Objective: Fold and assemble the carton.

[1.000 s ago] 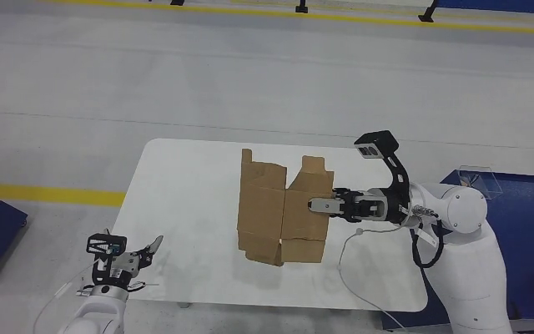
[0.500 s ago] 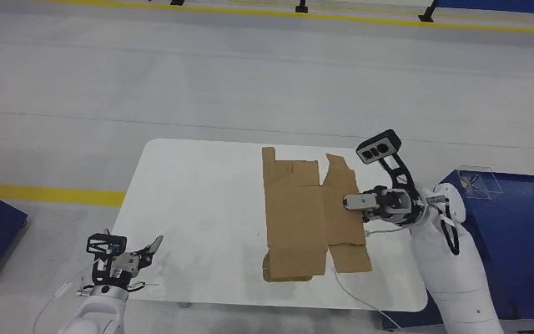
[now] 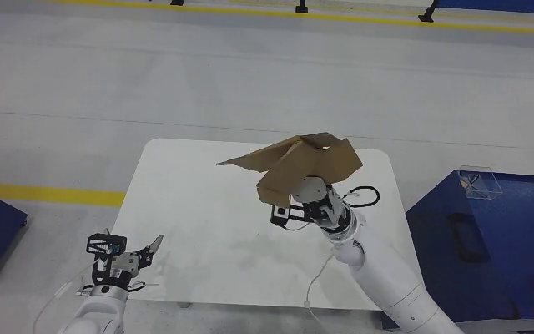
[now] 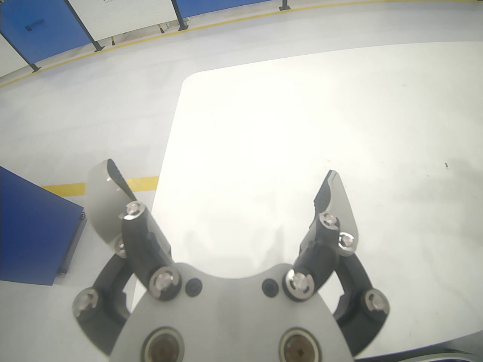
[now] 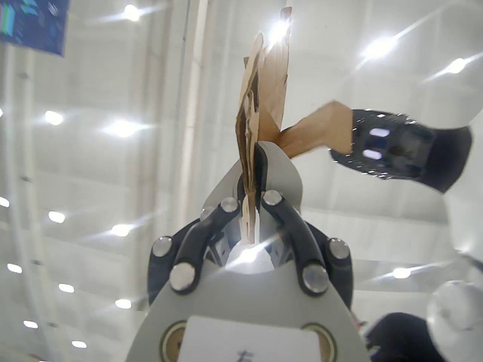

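The desk (image 3: pixel 192 217) has a plain white top with rounded corners, wider from left to right than from near to far, and it stands on a pale grey floor (image 3: pixel 250 75). One tiny dark speck (image 4: pixel 446 165) lies on its surface, too small to tell what it is. On the floor, a yellow line (image 3: pixel 58 195) runs in from the left as far as the desk's left edge, and a blue cabinet (image 3: pixel 501 275) stands just beside its right edge.
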